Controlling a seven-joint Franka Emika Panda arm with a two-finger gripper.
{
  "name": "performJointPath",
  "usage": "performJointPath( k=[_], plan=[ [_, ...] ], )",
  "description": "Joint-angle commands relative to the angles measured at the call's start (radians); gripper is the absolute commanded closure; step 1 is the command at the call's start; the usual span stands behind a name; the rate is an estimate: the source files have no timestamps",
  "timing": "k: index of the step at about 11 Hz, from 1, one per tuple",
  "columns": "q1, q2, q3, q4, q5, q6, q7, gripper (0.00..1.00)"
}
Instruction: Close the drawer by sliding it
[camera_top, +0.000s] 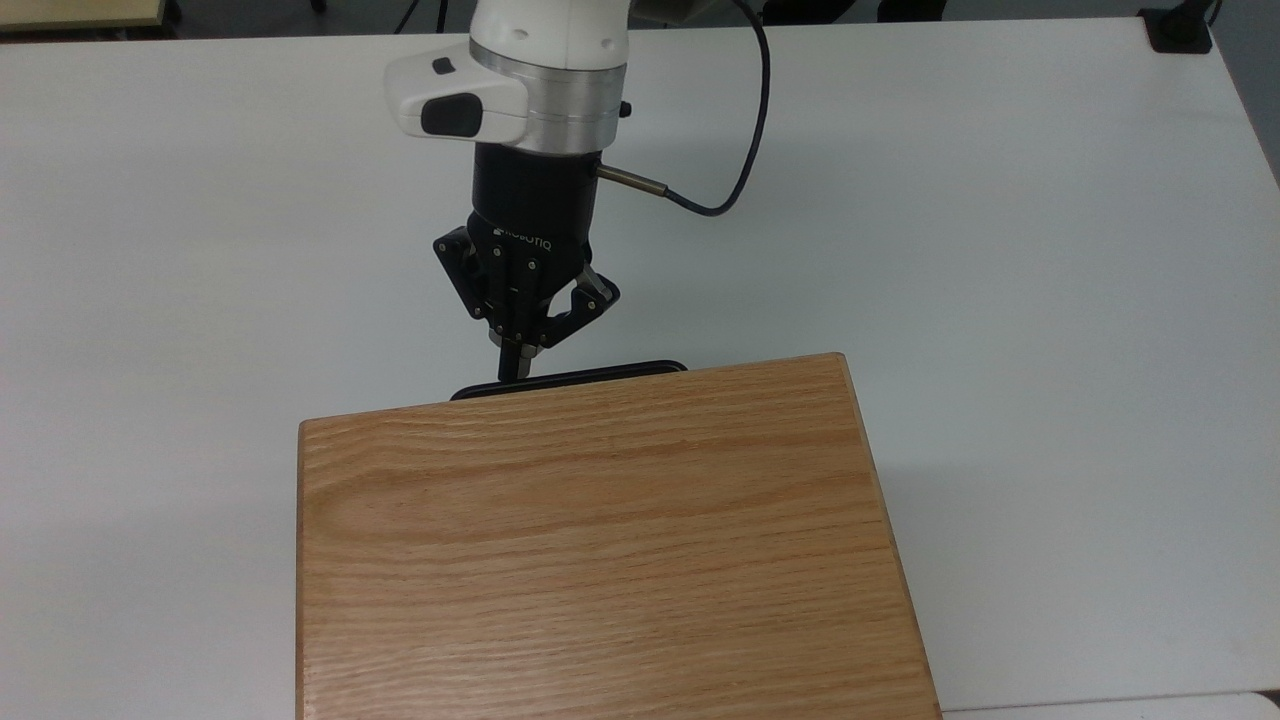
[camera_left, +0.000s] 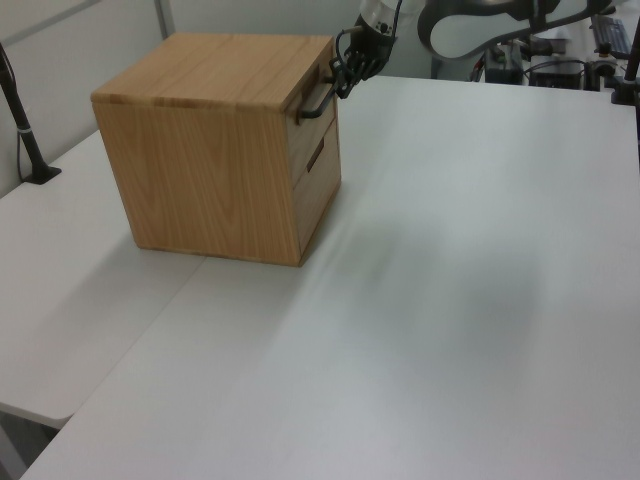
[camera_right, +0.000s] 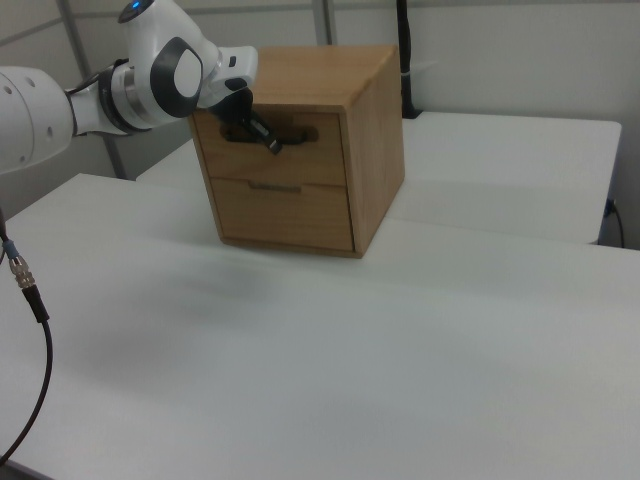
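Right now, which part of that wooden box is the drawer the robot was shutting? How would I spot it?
Find the oak cabinet on the white table. Its front has two panels; the drawer is the upper one, pushed in flush. Its black bar handle, where the end effector touches, marks it out; the lower panel has none.
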Motion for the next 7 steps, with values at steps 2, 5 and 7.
performJointPath(
  k=[2,5,7],
  plan=[
    [0.002,-0.075,-0.002,-0.062,-0.010,-0.054,-0.132,1.00],
    [-0.039,-0.184,0.047,-0.082,0.076,-0.428,-0.355,1.00],
    [-0.073,-0.254,0.047,-0.082,0.161,-0.615,-0.412,1.00]
  ],
)
